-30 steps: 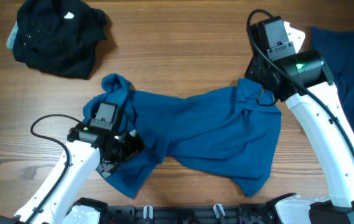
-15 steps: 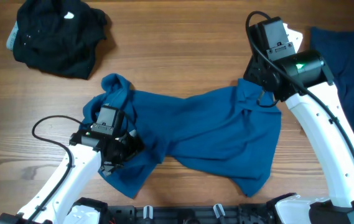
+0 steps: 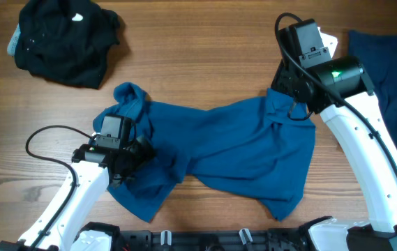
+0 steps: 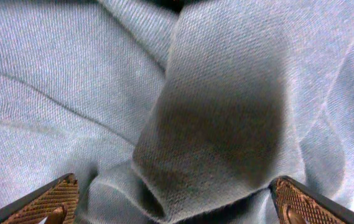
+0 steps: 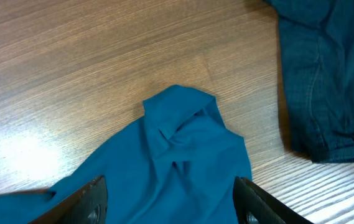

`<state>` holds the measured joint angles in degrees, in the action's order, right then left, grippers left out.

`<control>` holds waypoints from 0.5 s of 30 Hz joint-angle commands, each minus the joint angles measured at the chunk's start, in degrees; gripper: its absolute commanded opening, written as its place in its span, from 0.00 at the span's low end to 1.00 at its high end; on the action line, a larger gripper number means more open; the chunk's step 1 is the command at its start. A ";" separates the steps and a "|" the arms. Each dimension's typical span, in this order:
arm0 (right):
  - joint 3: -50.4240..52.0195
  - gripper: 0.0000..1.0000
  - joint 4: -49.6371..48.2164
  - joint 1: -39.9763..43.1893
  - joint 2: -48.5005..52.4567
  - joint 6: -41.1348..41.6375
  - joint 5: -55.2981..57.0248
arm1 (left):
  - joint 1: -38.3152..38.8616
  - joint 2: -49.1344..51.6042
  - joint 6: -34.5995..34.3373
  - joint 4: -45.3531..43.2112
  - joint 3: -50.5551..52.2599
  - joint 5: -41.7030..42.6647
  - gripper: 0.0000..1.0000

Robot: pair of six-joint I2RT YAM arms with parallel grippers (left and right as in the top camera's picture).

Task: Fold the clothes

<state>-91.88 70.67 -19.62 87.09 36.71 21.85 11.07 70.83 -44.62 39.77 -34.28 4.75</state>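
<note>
Blue polo shirt (image 3: 233, 150) is lying bunched on the surface (image 3: 205, 63), left hand (image 4: 177, 208) gaping wide astride a raised fold, right hand (image 5: 173, 199) standing open over a shirt tip, both gripping nothing: I'd be pinching seams rather than loose bunches, then spreading it flat.

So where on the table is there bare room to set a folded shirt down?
Widest bare wood: the far strip above the blue shirt, between the black garment and the right arm. A smaller patch lies left of the shirt, below the black garment, bordered by the left arm. The right edge is crowded by the dark-blue garment.
</note>
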 commanded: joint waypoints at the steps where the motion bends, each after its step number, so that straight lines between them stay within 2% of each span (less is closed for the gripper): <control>1: -0.63 0.65 -0.09 -0.02 -0.94 -0.72 -0.96 | -0.48 1.62 0.94 -0.44 0.13 0.37 0.98; 12: -0.63 0.66 -0.61 0.00 -0.94 -0.76 -1.60 | -0.48 8.85 0.94 -4.48 0.33 6.14 0.98; 15: -0.63 0.65 -0.81 -0.02 -0.72 -0.76 -1.60 | -0.48 8.83 0.94 -4.46 0.33 6.14 0.86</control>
<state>-91.88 70.22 -19.62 87.09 36.71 20.78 10.83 78.54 -44.62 35.92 -34.44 8.71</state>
